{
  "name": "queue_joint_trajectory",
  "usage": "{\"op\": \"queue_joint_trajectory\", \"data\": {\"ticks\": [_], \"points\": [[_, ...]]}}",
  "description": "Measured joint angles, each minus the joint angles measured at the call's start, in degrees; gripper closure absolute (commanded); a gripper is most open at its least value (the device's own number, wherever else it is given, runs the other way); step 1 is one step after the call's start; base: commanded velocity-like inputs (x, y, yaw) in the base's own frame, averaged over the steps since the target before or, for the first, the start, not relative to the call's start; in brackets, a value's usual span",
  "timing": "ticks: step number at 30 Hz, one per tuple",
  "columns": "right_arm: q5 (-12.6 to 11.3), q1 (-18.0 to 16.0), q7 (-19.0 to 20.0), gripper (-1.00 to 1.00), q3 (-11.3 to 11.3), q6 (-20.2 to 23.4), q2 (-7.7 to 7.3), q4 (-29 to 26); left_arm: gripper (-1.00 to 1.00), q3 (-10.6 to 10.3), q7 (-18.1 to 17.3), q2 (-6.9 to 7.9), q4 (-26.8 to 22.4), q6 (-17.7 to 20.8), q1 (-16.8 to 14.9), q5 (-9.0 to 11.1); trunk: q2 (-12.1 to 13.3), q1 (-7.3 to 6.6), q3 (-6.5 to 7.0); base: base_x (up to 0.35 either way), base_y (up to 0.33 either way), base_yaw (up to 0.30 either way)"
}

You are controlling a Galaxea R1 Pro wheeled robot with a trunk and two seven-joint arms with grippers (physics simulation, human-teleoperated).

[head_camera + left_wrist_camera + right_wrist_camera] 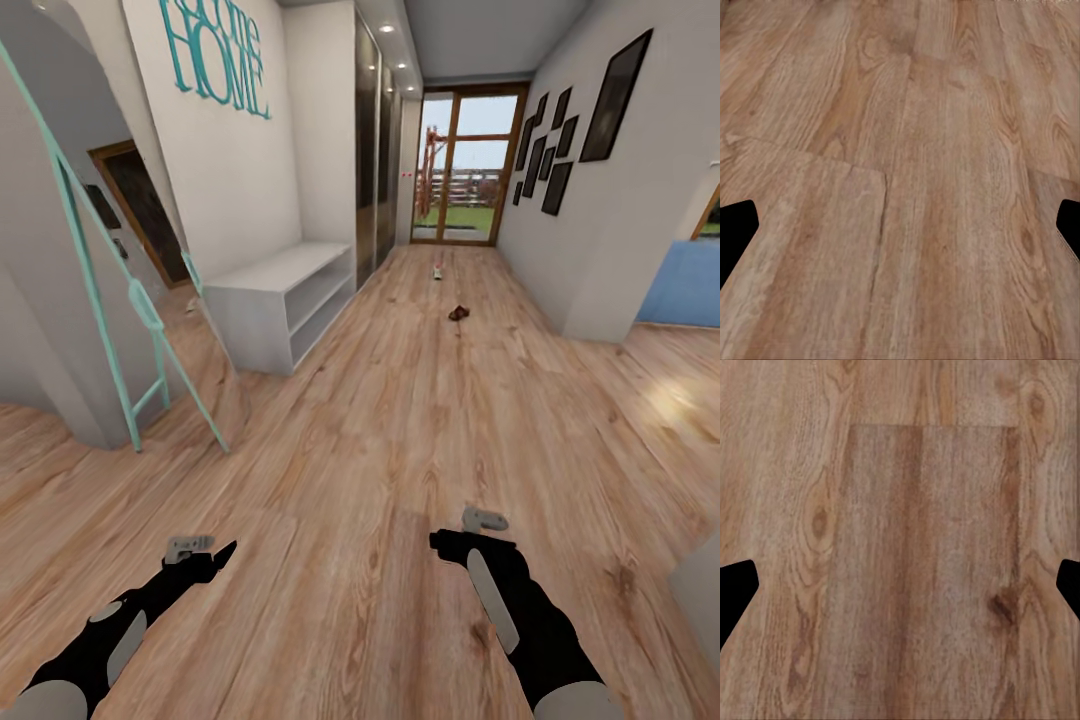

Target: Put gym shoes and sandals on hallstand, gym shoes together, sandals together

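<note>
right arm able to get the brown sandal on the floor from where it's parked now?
Probably not. The brown sandal lies far down the corridor floor, while the right claw hangs low near the robot with its fingers spread over bare planks. Nothing blocks the way; the base would likely need to drive closer first.

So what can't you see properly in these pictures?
- Small brown thing far down the wood-plank floor, head view: too small to tell one sandal from two.
- Pale small thing beyond it: too tiny to identify.
- White two-bay bench: shelf insides partly hidden by its own walls.
</note>
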Motion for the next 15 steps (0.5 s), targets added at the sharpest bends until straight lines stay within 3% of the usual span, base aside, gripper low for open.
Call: {"op": "queue_joint_trajectory", "data": {"ticks": [9, 15], "points": [[0.02, 0.0, -0.15, -1.0, 0.0, -0.01, -0.02, 0.02, -1.0, 0.05, -0.01, 0.0, -0.01, 0.01, 0.01, 0.0, 0.0, 0.0, 0.0, 0.346, -0.103, -0.007], [0.0, 0.01, -0.14, -1.0, -0.09, -0.05, -0.12, 0.0, -1.0, 0.08, 0.03, 0.06, 0.02, 0.0, -0.01, -0.01, 0.0, 0.0, 0.0, 0.347, -0.077, -0.206]]}}
